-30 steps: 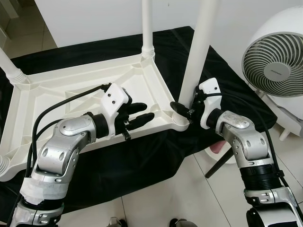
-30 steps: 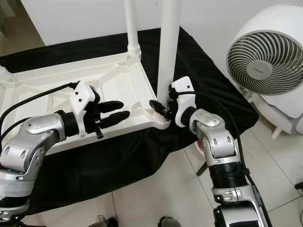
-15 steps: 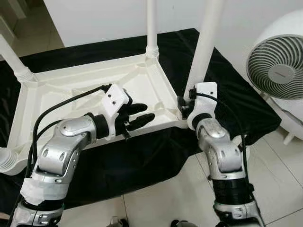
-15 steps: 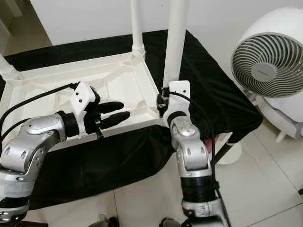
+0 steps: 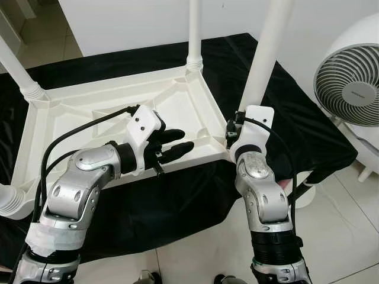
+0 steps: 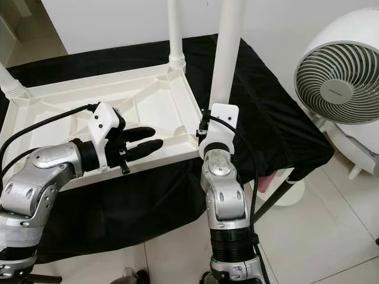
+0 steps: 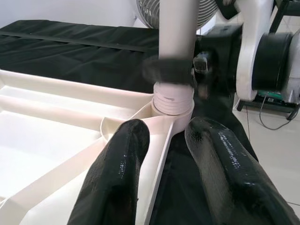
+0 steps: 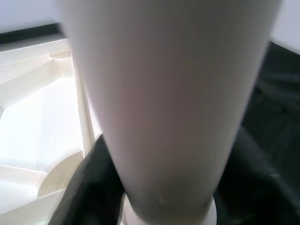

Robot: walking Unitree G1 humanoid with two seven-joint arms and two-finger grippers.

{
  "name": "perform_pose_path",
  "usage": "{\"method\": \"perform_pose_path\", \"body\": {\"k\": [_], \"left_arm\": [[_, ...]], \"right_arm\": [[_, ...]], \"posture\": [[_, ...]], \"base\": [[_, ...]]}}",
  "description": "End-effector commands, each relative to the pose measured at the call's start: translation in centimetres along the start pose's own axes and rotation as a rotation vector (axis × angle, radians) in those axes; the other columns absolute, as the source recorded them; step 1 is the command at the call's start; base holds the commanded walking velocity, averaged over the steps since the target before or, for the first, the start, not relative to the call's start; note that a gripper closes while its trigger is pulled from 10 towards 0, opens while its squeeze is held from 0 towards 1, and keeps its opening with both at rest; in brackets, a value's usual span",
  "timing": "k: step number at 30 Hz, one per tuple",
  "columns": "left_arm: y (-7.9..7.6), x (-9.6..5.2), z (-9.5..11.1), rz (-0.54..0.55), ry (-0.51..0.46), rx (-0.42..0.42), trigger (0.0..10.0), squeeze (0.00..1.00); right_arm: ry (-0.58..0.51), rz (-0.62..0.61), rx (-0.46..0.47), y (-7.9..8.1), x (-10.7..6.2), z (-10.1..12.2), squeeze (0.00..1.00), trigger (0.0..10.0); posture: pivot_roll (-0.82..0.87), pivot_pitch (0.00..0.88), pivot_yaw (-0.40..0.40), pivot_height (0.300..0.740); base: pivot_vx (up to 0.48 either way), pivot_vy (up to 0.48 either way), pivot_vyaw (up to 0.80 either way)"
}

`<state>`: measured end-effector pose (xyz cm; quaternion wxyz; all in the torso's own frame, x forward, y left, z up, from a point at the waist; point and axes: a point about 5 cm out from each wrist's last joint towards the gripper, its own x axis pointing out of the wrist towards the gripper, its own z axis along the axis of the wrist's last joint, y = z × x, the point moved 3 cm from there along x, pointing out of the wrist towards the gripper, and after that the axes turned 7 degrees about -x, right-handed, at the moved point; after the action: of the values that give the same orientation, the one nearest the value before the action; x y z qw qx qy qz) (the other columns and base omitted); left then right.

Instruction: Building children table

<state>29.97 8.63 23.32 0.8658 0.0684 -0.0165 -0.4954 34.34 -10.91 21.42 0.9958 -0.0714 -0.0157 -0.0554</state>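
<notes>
The white plastic table top [image 5: 89, 112] lies upside down on a black cloth [image 5: 177, 195]. White legs stand up from its corners. At the near right corner, my right gripper [image 5: 231, 126] is shut on the base of one leg [image 5: 266, 53]. That leg [image 8: 164, 93] rises between dark fingers [image 8: 89, 187] in the right wrist view. My left gripper [image 5: 180, 141] is open and holds nothing. It hovers over the table top's near rim, left of that corner. In the left wrist view its fingers [image 7: 126, 154] point at the leg's threaded socket [image 7: 172, 101].
Another leg [image 5: 194, 29] stands at the far corner and one [image 5: 15, 68] at the far left. A white fan [image 5: 352, 71] stands on the tiled floor to the right. The cloth-covered stand ends just before my body.
My right arm has swung from the right side to the front of the near right leg, its wrist turning around the leg's base. The left arm has stayed put. The camera shifted slightly.
</notes>
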Motion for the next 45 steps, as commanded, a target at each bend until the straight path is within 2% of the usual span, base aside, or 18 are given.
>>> {"method": "perform_pose_path", "body": {"k": [1,2,3,4,7,12,14,17,18,21,30,31,32,33,34,35,37,45], "left_arm": [[0.1,-0.1,-0.2,0.045,0.006,-0.008,10.0,0.00],[0.1,-0.1,-0.2,0.045,0.006,-0.008,10.0,0.00],[0.1,-0.1,-0.2,0.046,0.006,-0.008,10.0,0.00],[0.1,-0.1,-0.2,0.046,0.005,-0.008,10.0,0.00],[0.1,-0.1,-0.2,0.046,0.005,-0.008,10.0,0.00],[0.2,-0.1,-0.2,0.046,0.004,-0.008,10.0,0.00],[0.2,-0.1,-0.1,0.047,0.004,-0.007,10.0,0.00],[0.2,-0.1,-0.1,0.047,0.004,-0.006,10.0,0.00],[0.2,-0.2,-0.1,0.047,0.004,-0.006,10.0,0.00],[0.2,-0.2,0.0,0.046,0.005,-0.005,10.0,0.00],[0.3,-0.2,0.0,0.049,0.005,-0.002,10.0,0.00],[0.3,-0.2,0.0,0.050,0.005,-0.002,10.0,0.00],[0.3,-0.2,0.0,0.050,0.005,-0.002,10.0,0.00],[0.3,-0.3,0.0,0.051,0.005,-0.002,10.0,0.00],[0.3,-0.3,0.0,0.051,0.005,-0.002,10.0,0.00],[0.3,-0.3,0.0,0.051,0.005,-0.001,10.0,0.00],[0.3,-0.3,0.0,0.051,0.005,-0.001,10.0,0.00],[0.2,-0.2,0.0,0.046,0.003,-0.001,10.0,0.00]], "right_arm": [[-0.045,0.186,0.001,1.4,-0.2,0.6,0.68,10.0],[-0.045,0.186,0.001,1.4,-0.2,0.6,0.68,10.0],[-0.081,0.269,-0.002,2.0,-0.4,1.3,0.68,10.0],[-0.114,0.308,-0.005,2.0,-0.5,1.9,0.00,10.0],[-0.142,0.375,-0.030,2.0,-0.7,2.3,0.00,10.0],[-0.195,0.506,-0.102,0.6,-0.4,3.0,0.00,10.0],[-0.175,0.632,-0.141,-0.2,-0.1,2.8,0.00,10.0],[-0.152,0.687,-0.150,-0.4,0.0,2.5,0.00,10.0],[-0.117,0.766,-0.168,-0.8,0.2,2.0,0.00,10.0],[-0.111,0.820,-0.196,-1.4,1.3,1.9,0.00,10.0],[-0.101,0.892,-0.189,-1.5,2.2,1.9,0.00,10.0],[-0.100,0.915,-0.185,-1.4,2.2,1.8,0.00,7.7],[-0.100,0.915,-0.185,-1.4,2.2,1.8,0.00,7.7],[-0.098,0.931,-0.183,-1.3,2.1,1.8,0.00,5.4],[-0.098,0.931,-0.183,-1.3,2.1,1.8,0.00,5.4],[-0.091,0.946,-0.181,-1.3,2.1,1.6,0.00,0.0],[-0.084,0.952,-0.181,-1.3,2.0,1.4,0.00,0.0],[-0.012,0.800,-0.148,-1.7,2.7,0.2,0.00,0.0]], "posture": [[-0.11,0.172,0.082,0.740],[-0.11,0.172,0.082,0.740],[-0.11,0.172,0.082,0.740],[-0.11,0.172,0.082,0.740],[-0.11,0.172,0.082,0.740],[-0.11,0.174,0.083,0.740],[-0.10,0.174,0.084,0.740],[-0.10,0.174,0.084,0.740],[-0.10,0.174,0.085,0.740],[-0.10,0.174,0.086,0.740],[-0.09,0.167,0.084,0.740],[-0.09,0.165,0.083,0.740],[-0.09,0.165,0.083,0.740],[-0.09,0.165,0.083,0.740],[-0.09,0.165,0.083,0.740],[-0.09,0.163,0.083,0.740],[-0.09,0.163,0.083,0.740],[-0.10,0.155,0.084,0.740]], "base": [[0.000,0.000,0.00],[0.000,0.000,0.00],[0.000,0.000,0.00],[0.000,0.000,0.00],[0.000,0.000,0.00],[0.000,0.000,0.00],[0.000,0.000,0.00],[0.000,0.000,0.00],[0.000,0.000,0.00],[0.000,0.000,0.00],[0.000,0.000,0.00],[0.000,0.000,0.00],[0.000,0.000,0.00],[0.000,0.000,0.00],[0.000,0.000,0.00],[0.000,0.000,0.00],[0.000,0.000,0.00],[0.000,0.000,0.00]]}}
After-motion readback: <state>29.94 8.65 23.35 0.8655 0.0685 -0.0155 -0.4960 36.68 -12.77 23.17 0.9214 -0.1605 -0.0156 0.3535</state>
